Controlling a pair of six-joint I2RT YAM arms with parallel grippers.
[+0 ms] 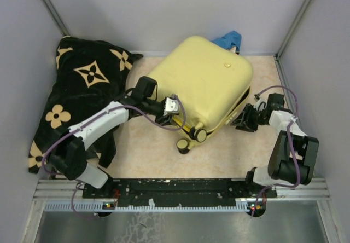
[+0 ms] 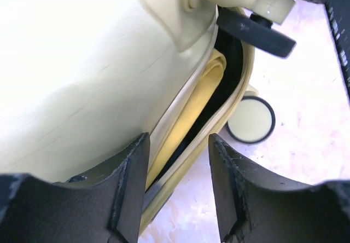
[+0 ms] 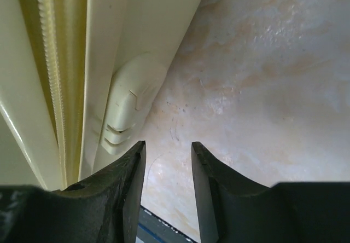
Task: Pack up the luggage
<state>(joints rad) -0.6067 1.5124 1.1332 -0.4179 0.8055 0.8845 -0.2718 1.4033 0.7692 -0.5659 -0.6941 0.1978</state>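
The large pale-yellow hard-shell suitcase lies flat at the middle back of the beige marbled worktop, its shells slightly apart along the near seam. A crumpled black blanket with tan flowers fills the left side, just beside the left arm. A blue cloth item peeks out behind the case. The left hand stands half open astride the seam, near the small black-rimmed wheels. The right hand, narrowly open and empty, sits against the case's right edge.
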